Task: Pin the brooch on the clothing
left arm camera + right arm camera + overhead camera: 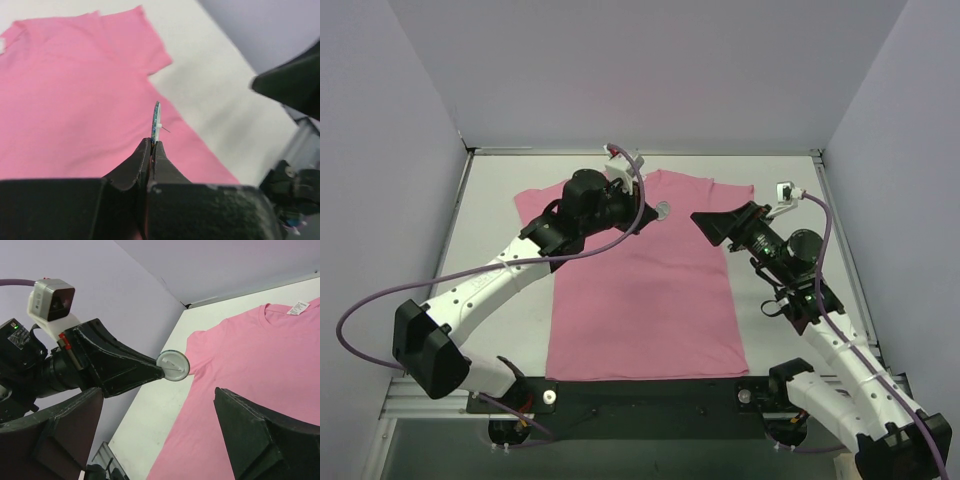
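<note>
The clothing, a pink T-shirt (650, 290), lies flat on the white table with its neck at the far side. My left gripper (650, 212) hovers over the shirt's chest, shut on the edge of the brooch (663, 210). Seen from the left wrist, the brooch (157, 120) stands edge-on above the shut jaws of the left gripper (152, 144), its thin pin sticking out to the right. The right wrist view shows the brooch's white back (173, 365) and the pink shirt (250, 365) below it. My right gripper (720, 225) stands wide open just right of the brooch, holding nothing.
Grey walls enclose the table (500, 220) on the left, back and right. A white label (298, 307) sits inside the shirt's neckline. Purple cables (360, 320) loop off both arms. A black strip (650, 395) runs along the near edge between the arm bases.
</note>
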Tool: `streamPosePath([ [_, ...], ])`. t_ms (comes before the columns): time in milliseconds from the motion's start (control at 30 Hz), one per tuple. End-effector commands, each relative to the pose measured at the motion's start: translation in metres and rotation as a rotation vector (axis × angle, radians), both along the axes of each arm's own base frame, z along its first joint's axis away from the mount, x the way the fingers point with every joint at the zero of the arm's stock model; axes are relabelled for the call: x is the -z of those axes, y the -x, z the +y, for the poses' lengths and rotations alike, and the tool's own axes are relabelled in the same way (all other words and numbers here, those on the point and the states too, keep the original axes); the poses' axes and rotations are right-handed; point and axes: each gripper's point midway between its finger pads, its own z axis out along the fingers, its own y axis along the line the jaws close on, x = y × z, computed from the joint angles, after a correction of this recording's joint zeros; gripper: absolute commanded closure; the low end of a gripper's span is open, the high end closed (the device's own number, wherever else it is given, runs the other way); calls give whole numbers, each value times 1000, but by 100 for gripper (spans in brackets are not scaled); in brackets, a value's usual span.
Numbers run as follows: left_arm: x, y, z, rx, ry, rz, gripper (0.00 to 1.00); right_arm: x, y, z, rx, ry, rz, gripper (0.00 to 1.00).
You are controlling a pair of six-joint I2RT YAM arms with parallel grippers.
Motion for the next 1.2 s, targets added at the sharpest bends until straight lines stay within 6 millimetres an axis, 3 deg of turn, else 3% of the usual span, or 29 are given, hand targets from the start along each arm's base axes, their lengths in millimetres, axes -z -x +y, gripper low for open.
streamPosePath([
  [0, 26, -22, 57, -266, -222, -27, 100, -28, -4, 1, -7, -4, -75, 0],
  [167, 28, -29, 74, -357, -283, -38, 100, -23, -9, 5, -20, -2, -55, 0],
  [333, 30, -34, 78, -375, -326, -47, 100, -22, -9, 7, -34, 12, -57, 0],
  [667, 36, -54, 88, -438, -479, -58, 100, 2, -13, 10, -64, 67, 11, 0],
  [933, 69, -80, 91, -485, -661, -20, 100, 48, -21, 4, -47, 158, 164, 0],
  [1167, 102, -109, 109, -581, -799, 11, 100, 118, -26, -9, -13, 303, 405, 0],
])
